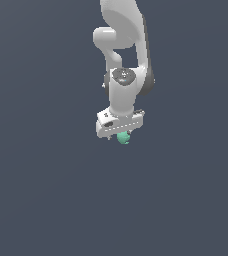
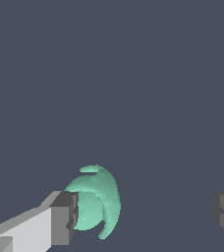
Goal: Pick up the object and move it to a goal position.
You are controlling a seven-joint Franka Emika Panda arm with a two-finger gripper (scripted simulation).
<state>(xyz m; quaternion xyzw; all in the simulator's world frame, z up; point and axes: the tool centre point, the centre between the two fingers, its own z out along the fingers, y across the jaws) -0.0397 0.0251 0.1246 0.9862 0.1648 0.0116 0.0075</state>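
Hanging spread wide, the pincer (image 2: 143,216) straddled the object (image 2: 97,199), which sat off-centre, touching one finger (image 2: 65,219).

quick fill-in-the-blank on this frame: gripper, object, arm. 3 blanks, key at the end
1. The object is ____ in colour.
2. In the wrist view the gripper has its jaws ____, the object beside one finger.
3. In the exterior view the object sits directly ____ the white hand.

Missing words: green; open; below

plain dark grey-blue floor (image 1: 41,200), matte, uniform
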